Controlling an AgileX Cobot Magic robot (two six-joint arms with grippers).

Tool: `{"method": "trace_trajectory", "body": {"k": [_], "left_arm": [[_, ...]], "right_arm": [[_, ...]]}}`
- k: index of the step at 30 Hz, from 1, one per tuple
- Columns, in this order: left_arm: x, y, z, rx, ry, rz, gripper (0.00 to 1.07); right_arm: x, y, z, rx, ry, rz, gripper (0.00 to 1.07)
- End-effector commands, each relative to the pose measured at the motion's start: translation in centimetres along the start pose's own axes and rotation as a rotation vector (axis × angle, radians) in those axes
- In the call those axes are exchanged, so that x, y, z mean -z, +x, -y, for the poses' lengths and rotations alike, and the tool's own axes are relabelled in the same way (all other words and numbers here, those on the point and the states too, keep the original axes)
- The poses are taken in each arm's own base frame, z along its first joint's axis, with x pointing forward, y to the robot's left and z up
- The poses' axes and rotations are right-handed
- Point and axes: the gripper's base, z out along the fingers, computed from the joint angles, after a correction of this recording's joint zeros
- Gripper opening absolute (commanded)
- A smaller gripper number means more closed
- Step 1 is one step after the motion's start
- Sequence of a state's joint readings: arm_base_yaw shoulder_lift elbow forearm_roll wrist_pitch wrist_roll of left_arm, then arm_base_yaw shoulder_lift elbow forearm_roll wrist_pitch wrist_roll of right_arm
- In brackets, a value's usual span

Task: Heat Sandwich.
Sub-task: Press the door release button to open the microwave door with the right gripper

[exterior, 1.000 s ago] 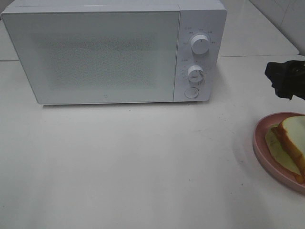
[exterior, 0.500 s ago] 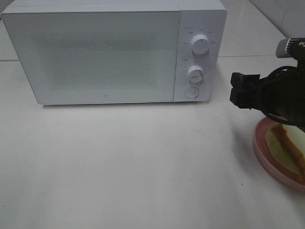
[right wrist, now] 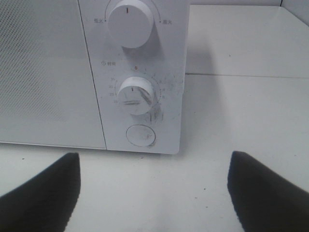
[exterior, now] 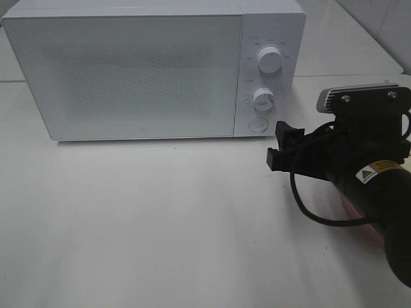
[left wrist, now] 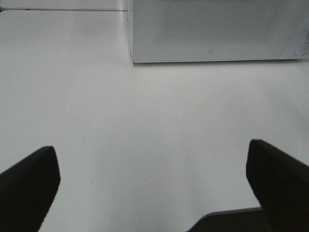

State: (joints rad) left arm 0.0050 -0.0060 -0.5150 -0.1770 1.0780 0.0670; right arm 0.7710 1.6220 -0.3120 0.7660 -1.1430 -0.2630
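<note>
The microwave (exterior: pixel 141 70) is standing with its door (exterior: pixel 128 74) shut, so the step in hand is probably getting that door open before any heating. The right arm (exterior: pixel 379 179) is reaching in toward the microwave's control panel. The right tool (exterior: pixel 277 145) is hanging released and empty just in front of the panel's lower corner, with its jaws standing apart. It is facing the round button (right wrist: pixel 140 136) at the bottom of the panel – most likely the door release. To do this well, the tool should be narrowing or offering one fingertip, meeting the button squarely and pressing straight into the microwave rather than glancing off. The desk (exterior: pixel 160 224) in front of the microwave is lying bare. The left tool (left wrist: pixel 154 188) is hovering over it before the microwave's door side, spread wide and gripping nothing. It may need to stay out of the door's swing. The sandwich is not showing in any view. Only a faint pinkish edge, perhaps the plate (exterior: pixel 347 204), is peeking from under the right arm, off the microwave's panel side. Just above the button the lower knob (right wrist: pixel 136 95) is sitting close – a stray finger could be nudging it – with the upper knob (right wrist: pixel 130 21) beyond.
</note>
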Motion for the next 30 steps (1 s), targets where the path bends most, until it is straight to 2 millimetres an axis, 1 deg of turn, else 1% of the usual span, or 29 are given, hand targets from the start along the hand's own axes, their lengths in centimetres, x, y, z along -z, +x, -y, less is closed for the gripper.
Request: {"method": "trace_trajectory", "body": {"k": [1, 2, 10, 12, 13, 15, 16, 17, 18, 19, 20, 21, 22, 23, 24, 25, 26, 28, 29, 30], "left_arm": [[0.27, 0.14, 0.11, 0.004, 0.013, 0.025, 0.98], [0.27, 0.14, 0.11, 0.004, 0.013, 0.025, 0.98], [0.27, 0.14, 0.11, 0.004, 0.013, 0.025, 0.98], [0.27, 0.14, 0.11, 0.004, 0.013, 0.025, 0.98], [0.27, 0.14, 0.11, 0.004, 0.013, 0.025, 0.98], [0.27, 0.14, 0.11, 0.004, 0.013, 0.025, 0.98], [0.27, 0.14, 0.11, 0.004, 0.013, 0.025, 0.98], [0.27, 0.14, 0.11, 0.004, 0.013, 0.025, 0.98], [0.27, 0.14, 0.11, 0.004, 0.013, 0.025, 0.98], [0.27, 0.14, 0.11, 0.004, 0.013, 0.025, 0.98], [0.27, 0.14, 0.11, 0.004, 0.013, 0.025, 0.98], [0.27, 0.14, 0.11, 0.004, 0.013, 0.025, 0.98], [0.27, 0.14, 0.11, 0.004, 0.013, 0.025, 0.98], [0.27, 0.14, 0.11, 0.004, 0.013, 0.025, 0.98], [0.27, 0.14, 0.11, 0.004, 0.013, 0.025, 0.98], [0.27, 0.14, 0.11, 0.004, 0.013, 0.025, 0.98], [0.27, 0.14, 0.11, 0.004, 0.013, 0.025, 0.98], [0.27, 0.14, 0.11, 0.004, 0.013, 0.025, 0.98], [0.27, 0.14, 0.11, 0.004, 0.013, 0.025, 0.98], [0.27, 0.14, 0.11, 0.004, 0.013, 0.025, 0.98]], "right_arm": [[-0.26, -0.11, -0.87, 0.005, 0.0, 0.015, 0.76], [-0.36, -0.01, -1.13, 0.01, -0.007, 0.012, 0.76], [-0.43, 0.22, -1.15, -0.001, -0.006, 0.0, 0.76], [-0.43, 0.22, -1.15, -0.054, -0.006, 0.0, 0.76], [-0.43, 0.22, -1.15, -0.054, -0.006, 0.0, 0.76], [-0.43, 0.22, -1.15, -0.119, -0.006, 0.0, 0.76], [-0.43, 0.22, -1.15, -0.208, -0.006, -0.001, 0.76], [-0.43, 0.22, -1.15, -0.208, -0.006, -0.001, 0.76], [-0.43, 0.22, -1.15, -0.254, -0.006, -0.001, 0.76], [-0.43, 0.22, -1.15, -0.327, -0.006, -0.001, 0.76], [-0.43, 0.22, -1.15, -0.451, -0.006, -0.001, 0.76], [-0.43, 0.22, -1.15, -0.511, -0.006, -0.001, 0.76], [-0.43, 0.22, -1.15, -0.511, -0.006, -0.001, 0.76], [-0.43, 0.22, -1.15, -0.56, -0.006, -0.002, 0.76], [-0.43, 0.24, -1.15, -0.67, -0.005, -0.004, 0.76], [-0.43, 0.24, -1.15, -0.734, -0.005, -0.004, 0.76], [-0.43, 0.24, -1.15, -0.734, -0.005, -0.004, 0.76], [-0.43, 0.24, -1.15, -0.865, -0.005, -0.004, 0.76], [-0.43, 0.24, -1.15, -0.975, -0.005, -0.005, 0.75], [-0.43, 0.26, -1.16, -1.028, -0.004, -0.007, 0.75]]}}
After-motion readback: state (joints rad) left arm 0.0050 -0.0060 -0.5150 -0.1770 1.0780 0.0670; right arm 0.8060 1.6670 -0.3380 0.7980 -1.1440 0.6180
